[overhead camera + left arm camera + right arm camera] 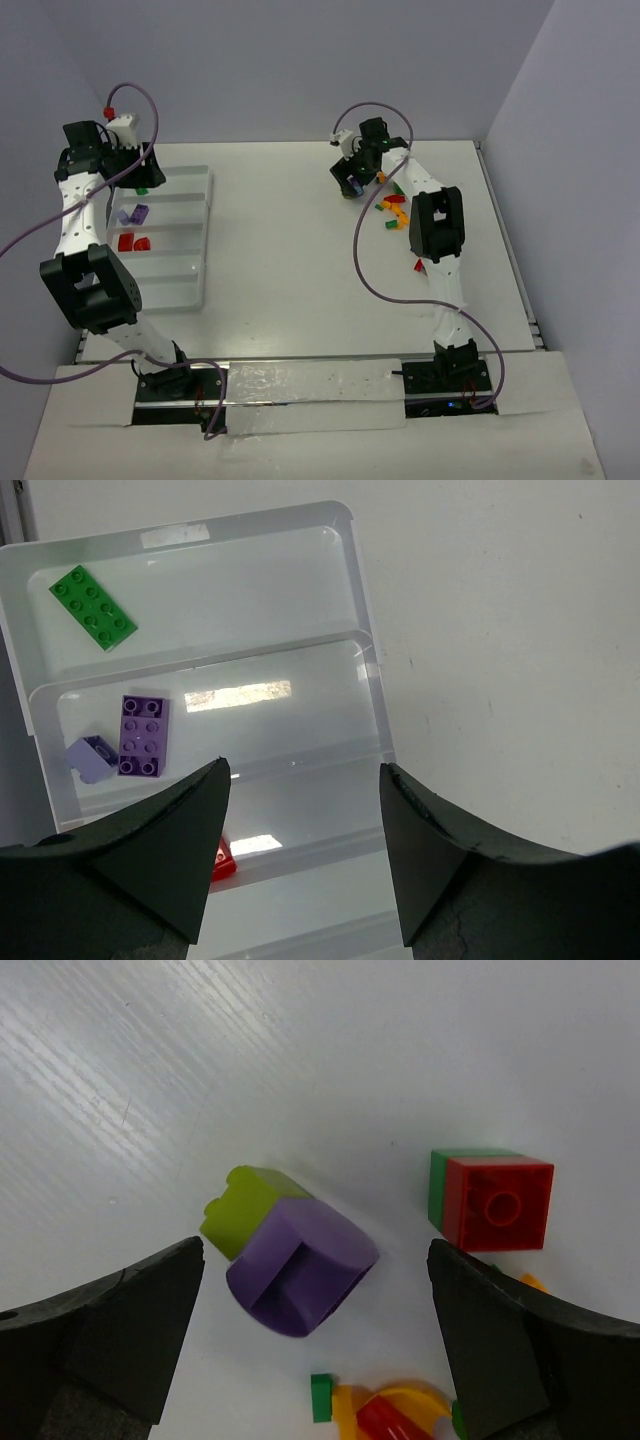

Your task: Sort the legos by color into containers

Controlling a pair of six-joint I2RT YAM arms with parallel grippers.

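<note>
**Both grippers spread open, nothing grabbed**

The left gripper (305, 772) hangs over the tray (352, 580) with its jaws apart and nothing between them. Just past its tips lies a purple plate (143, 736), and one compartment beyond that a green plate (92, 607). A red brick (222, 858) peeks out beside one finger. The right gripper (316, 1250) is released too. A purple brick (300, 1275) touching a lime brick (245, 1210) lies on the table in the gap between its fingers. A red-and-green block (497, 1203) sits just ahead of one fingertip.
</note>
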